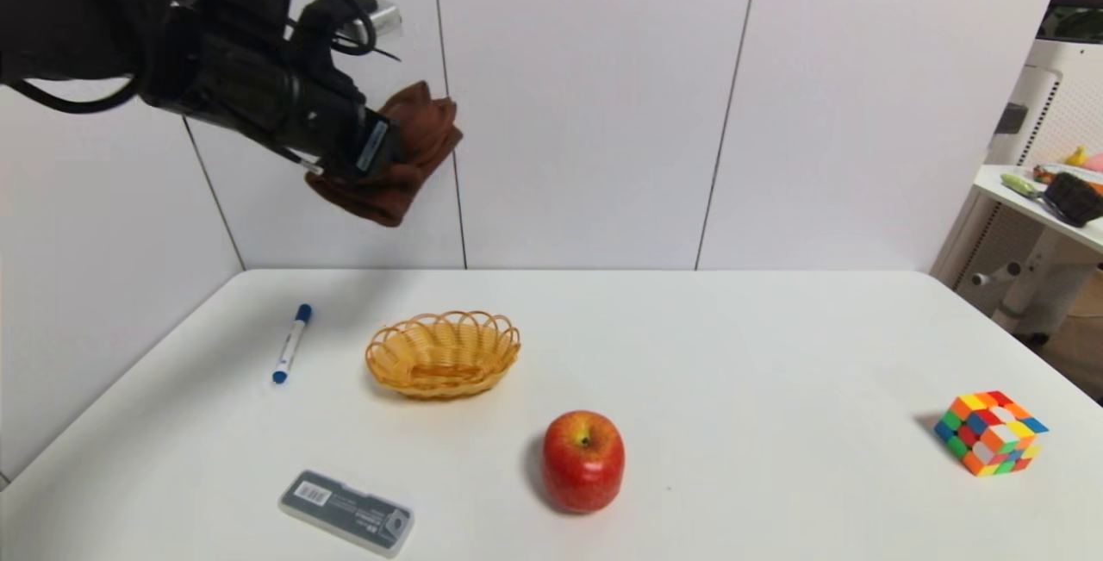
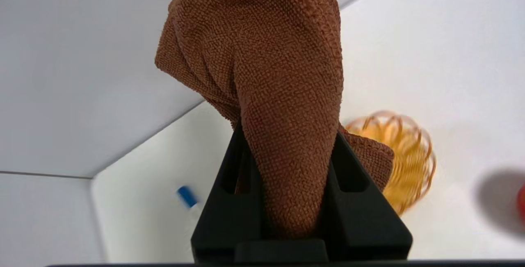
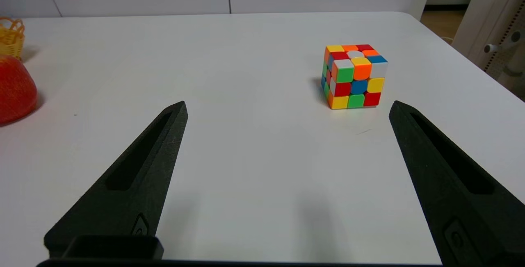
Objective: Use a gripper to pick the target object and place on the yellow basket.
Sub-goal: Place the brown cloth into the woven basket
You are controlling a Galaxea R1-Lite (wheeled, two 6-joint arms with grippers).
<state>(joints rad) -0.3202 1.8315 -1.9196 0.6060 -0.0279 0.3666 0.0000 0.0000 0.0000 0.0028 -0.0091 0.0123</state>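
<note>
My left gripper (image 1: 388,147) hangs high in the air at the upper left, shut on the target object (image 1: 414,152), a dark brown soft cloth that bunches and droops from its jaws. Seen from the left wrist, the cloth (image 2: 270,74) fills the gap between the two black fingers (image 2: 229,185) of the gripper (image 2: 287,135). The yellow basket (image 1: 443,352) sits empty on the white table, below and slightly right of the held cloth; its looped rim (image 2: 410,156) shows behind the cloth. My right gripper (image 3: 287,107) is open low over the table near the front right, holding nothing.
A blue-capped marker (image 1: 291,343) lies left of the basket. A grey flat case (image 1: 346,512) rests near the front edge. A red apple (image 1: 583,460) stands in front of the basket. A multicoloured puzzle cube (image 1: 991,433) sits far right. White wall panels rise behind the table (image 1: 732,354).
</note>
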